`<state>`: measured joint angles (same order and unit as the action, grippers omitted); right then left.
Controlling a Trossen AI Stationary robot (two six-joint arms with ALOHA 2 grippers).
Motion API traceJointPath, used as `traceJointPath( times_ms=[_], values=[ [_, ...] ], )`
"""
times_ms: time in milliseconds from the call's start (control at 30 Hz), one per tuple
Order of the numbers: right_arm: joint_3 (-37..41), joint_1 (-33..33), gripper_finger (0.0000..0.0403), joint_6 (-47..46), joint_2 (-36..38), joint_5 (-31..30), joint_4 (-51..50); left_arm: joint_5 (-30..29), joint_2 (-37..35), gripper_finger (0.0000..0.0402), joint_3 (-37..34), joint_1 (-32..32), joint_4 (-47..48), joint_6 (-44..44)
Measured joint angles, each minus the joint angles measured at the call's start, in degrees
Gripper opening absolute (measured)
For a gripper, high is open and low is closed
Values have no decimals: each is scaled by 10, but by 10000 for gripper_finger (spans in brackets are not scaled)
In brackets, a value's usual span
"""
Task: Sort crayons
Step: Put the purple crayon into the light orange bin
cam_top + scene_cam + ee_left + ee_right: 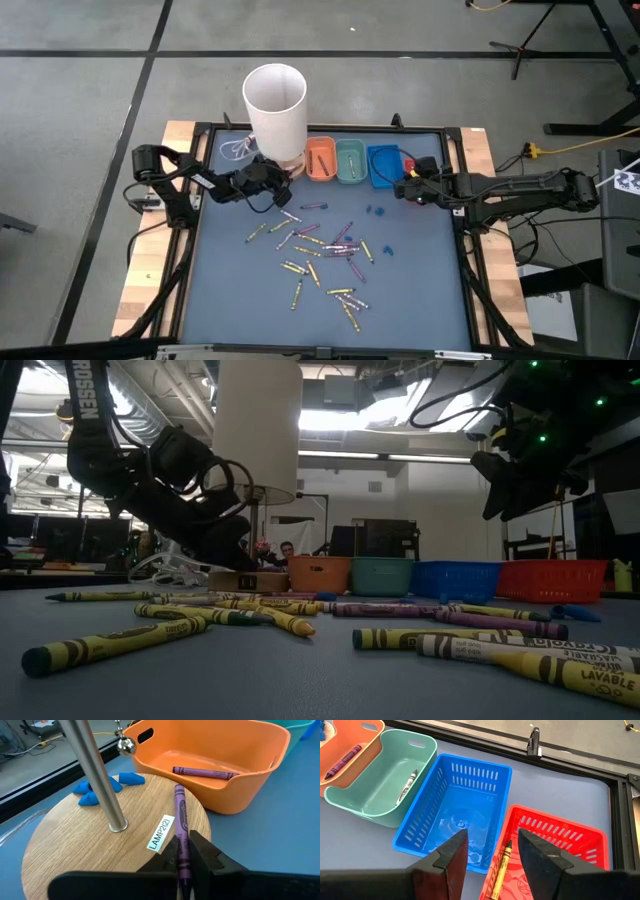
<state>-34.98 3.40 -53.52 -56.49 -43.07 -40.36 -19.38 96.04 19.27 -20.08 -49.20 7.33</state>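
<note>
Left gripper clamped on a purple wax crayon over the round wooden lamp base, right gripper partly open above the red slotted plastic basket at the table's far edge

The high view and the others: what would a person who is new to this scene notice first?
First, the tall white lampshade at the table's far edge, beside a row of small orange, teal, blue and red bins. Next, the thin crayons scattered over the grey mat. The left gripper, above the lamp's round wooden base, is shut on a purple crayon; the right gripper hangs open over the blue and red bins.
</note>
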Motion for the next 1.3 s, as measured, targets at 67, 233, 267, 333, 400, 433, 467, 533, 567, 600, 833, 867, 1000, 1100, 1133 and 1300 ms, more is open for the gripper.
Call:
traceJointPath(
  times_ms=[67,233,267,333,400,433,467,533,567,600,833,867,1000,1100,1133,1300],
  values=[
    [0,0,172,0,0,0,0,0,1,9,0,0,-7,0],
    [0,0,172,0,0,0,0,-1,1,9,0,7,-23,17],
    [0,0,172,0,0,0,0,-1,1,9,0,10,-28,23],
    [0,0,172,0,0,0,0,-1,1,10,0,17,-45,33],
    [0,0,172,0,0,0,0,-1,1,10,0,25,-68,46],
    [0,0,172,0,0,0,0,-1,1,10,0,28,-77,49],
    [0,0,172,0,0,0,0,-1,1,10,0,31,-87,54],
    [0,0,172,0,0,0,0,0,1,10,0,36,-107,68],
    [0,0,172,0,0,0,0,0,1,10,0,38,-115,76],
    [0,0,172,0,0,0,0,0,1,10,0,41,-122,85],
    [0,0,172,0,0,0,0,-1,0,10,8,61,-134,116],
    [0,0,172,0,0,0,0,-1,0,10,11,64,-134,124],
    [0,0,172,0,0,0,0,-8,0,10,37,79,-130,155],
    [0,0,172,0,0,0,0,-25,0,10,66,95,-112,165],
    [0,0,172,0,0,0,0,-37,0,10,78,101,-101,166],
    [0,0,172,0,0,0,0,-127,0,10,146,129,-9,176]
  ],
)
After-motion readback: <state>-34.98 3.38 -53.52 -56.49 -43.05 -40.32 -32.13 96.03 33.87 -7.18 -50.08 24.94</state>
